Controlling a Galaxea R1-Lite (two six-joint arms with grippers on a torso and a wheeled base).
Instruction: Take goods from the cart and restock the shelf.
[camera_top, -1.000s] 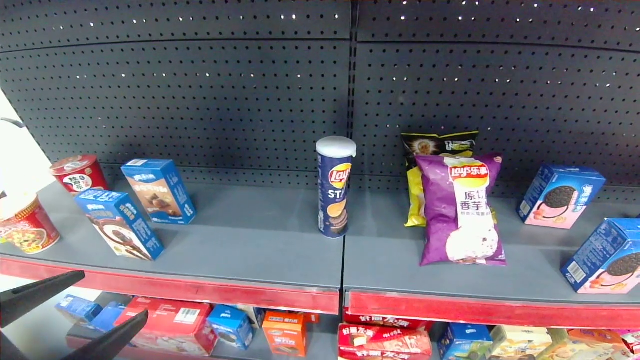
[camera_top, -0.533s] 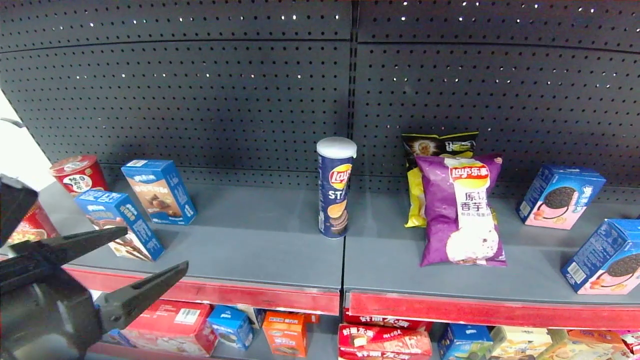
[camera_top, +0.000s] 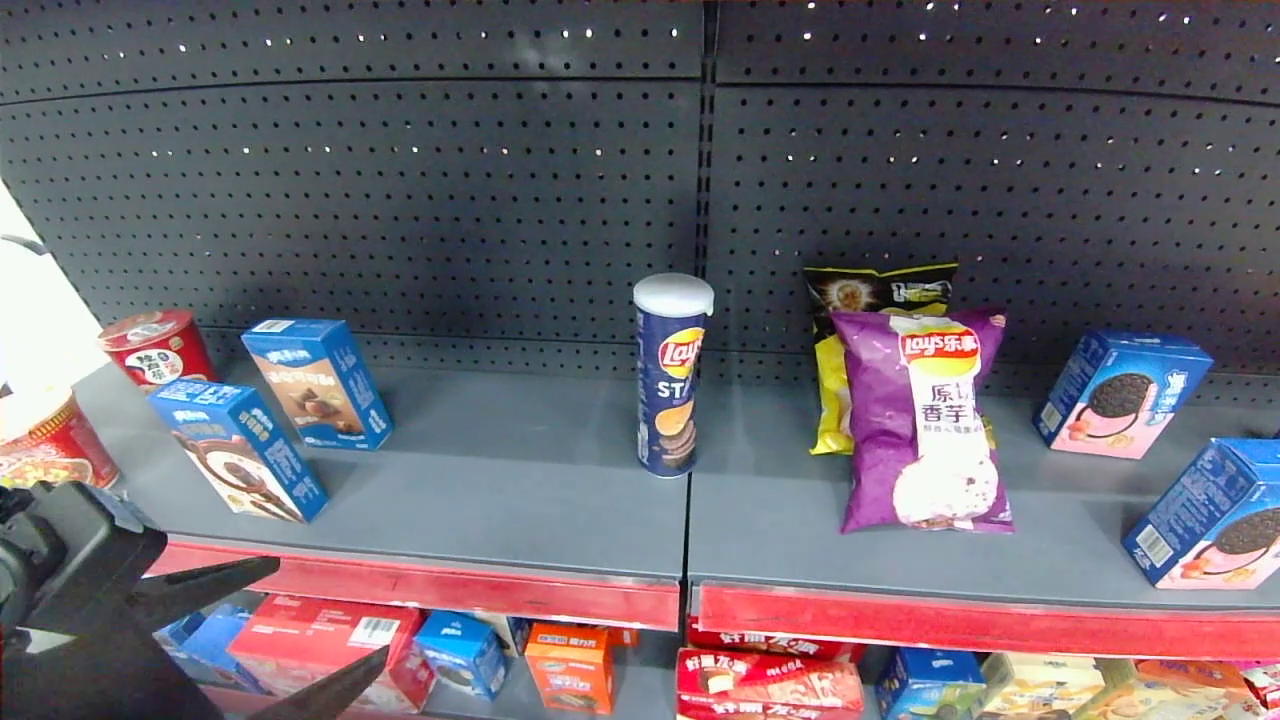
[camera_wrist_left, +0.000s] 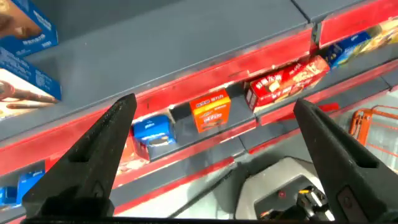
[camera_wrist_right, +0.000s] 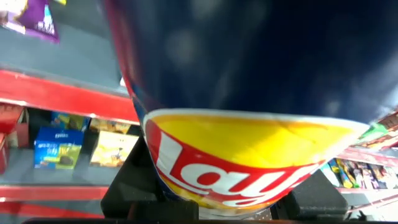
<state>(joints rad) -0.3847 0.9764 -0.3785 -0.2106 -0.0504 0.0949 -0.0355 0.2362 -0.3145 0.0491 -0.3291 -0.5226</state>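
Upper shelf (camera_top: 480, 470), partly stocked; left gripper (camera_top: 333, 606) low at front left.
Chip tube (camera_top: 671, 375) stands upright at centre. To its right a purple chip bag (camera_top: 925, 420) leans against a yellow bag (camera_top: 822, 400). Far right: rear cookie box (camera_top: 1120, 393) and front cookie box (camera_top: 1205, 515). Left: two blue boxes (camera_top: 318, 382) (camera_top: 240, 448) and two red cups (camera_top: 158, 347) (camera_top: 50, 450). The gripper's fingers are spread apart, at the shelf's red edge (camera_top: 450, 590).

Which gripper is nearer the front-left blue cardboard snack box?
Left. Left gripper sits just below the blue box; right gripper, gripping a dark-blue chip can, looks off by the purple bag.
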